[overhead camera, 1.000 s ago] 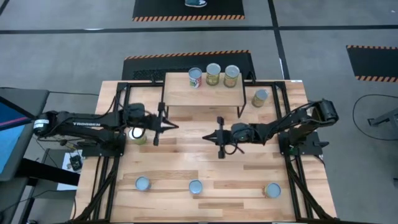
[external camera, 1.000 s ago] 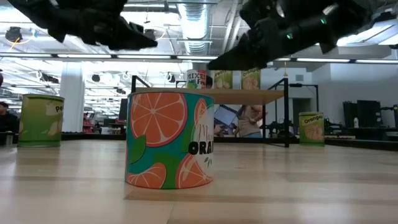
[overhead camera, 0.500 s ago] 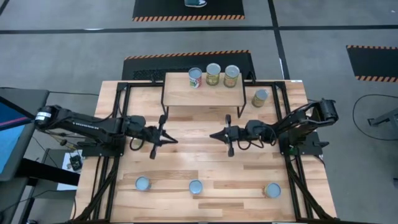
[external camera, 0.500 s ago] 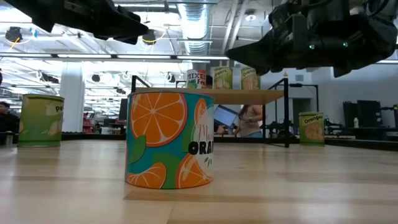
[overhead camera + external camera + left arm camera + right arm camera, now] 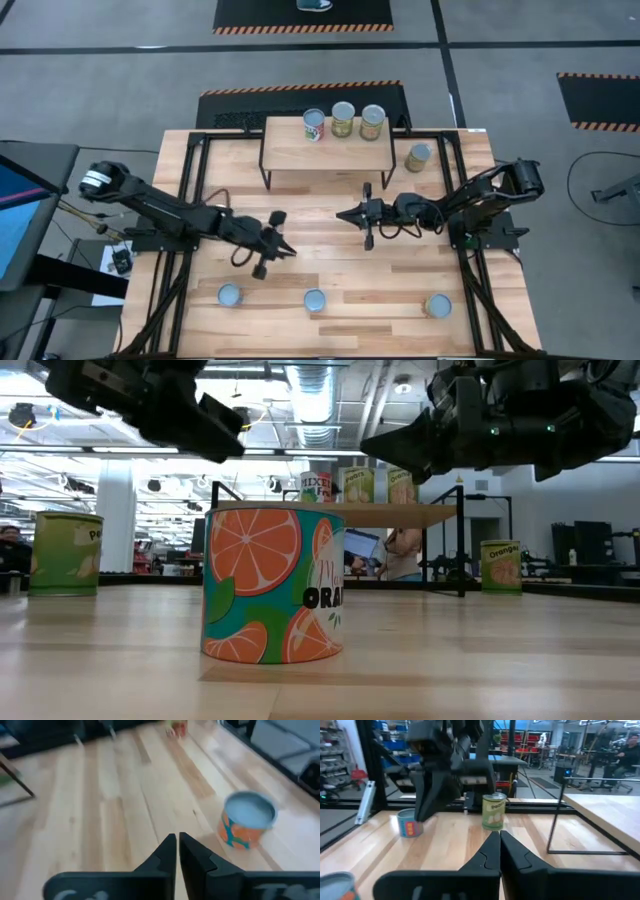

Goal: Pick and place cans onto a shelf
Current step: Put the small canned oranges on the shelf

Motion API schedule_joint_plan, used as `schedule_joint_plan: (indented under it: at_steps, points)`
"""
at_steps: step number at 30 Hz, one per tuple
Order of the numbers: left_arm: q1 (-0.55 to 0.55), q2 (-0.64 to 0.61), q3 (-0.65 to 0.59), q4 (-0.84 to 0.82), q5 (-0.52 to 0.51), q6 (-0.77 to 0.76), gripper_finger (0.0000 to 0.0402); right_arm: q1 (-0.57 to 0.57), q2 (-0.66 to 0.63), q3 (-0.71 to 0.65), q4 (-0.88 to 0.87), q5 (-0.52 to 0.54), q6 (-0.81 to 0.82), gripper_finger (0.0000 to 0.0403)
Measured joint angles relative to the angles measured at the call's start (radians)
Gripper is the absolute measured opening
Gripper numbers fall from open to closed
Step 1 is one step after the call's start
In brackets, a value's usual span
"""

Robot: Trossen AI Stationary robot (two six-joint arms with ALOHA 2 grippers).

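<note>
Three small tins with silvery lids (image 5: pixel 343 120) already stand in a row at the back of the small light-wood shelf on black legs (image 5: pixel 328 152). Still loose: one green-labelled tin (image 5: pixel 418 157) on the wooden plank tabletop (image 5: pixel 330 255) just right of the shelf, and three silver-lidded tins along the near edge, left (image 5: pixel 229 295), middle (image 5: pixel 314 300), right (image 5: pixel 437 305).

I read this as the approach step for the next pick. My left gripper (image 5: pixel 283 250) is out over the middle of the tabletop, angled toward the near row, fingers together, empty. Right gripper (image 5: pixel 343 215) hangs just in front of the shelf, fingers also together, empty.

Next move as I see it: spread the left fingers, get over a near-row tin, probably the orange-printed middle one (image 5: pixel 247 825), then descend and close on its wall.

All tins are upright, long axis vertical, lids up. The shelf's long axis runs left to right.
</note>
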Motion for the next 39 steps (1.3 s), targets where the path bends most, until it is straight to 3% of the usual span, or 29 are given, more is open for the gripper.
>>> schedule_joint_plan:
  at_steps: [9, 14, 31, 39]
  points:
    - [-0.109, 0.240, 0.207, -0.150, -0.005, 0.024, 0.0113, 0.019, 0.000, 0.000, 0.001, 0.023, 0.001, 0.0012]
    - [-0.161, 0.321, 0.303, -0.223, -0.005, 0.097, 0.0143, 0.019, 0.000, 0.000, -0.004, 0.023, 0.019, 0.0012]
    - [-0.282, 0.342, 0.415, -0.320, -0.007, 0.153, 0.0146, 0.026, 0.000, 0.005, -0.032, 0.017, 0.091, 0.0027]
    - [-0.306, 0.342, 0.415, -0.307, -0.033, 0.071, 0.0146, 0.026, 0.000, 0.013, -0.074, 0.016, 0.157, 0.0027]
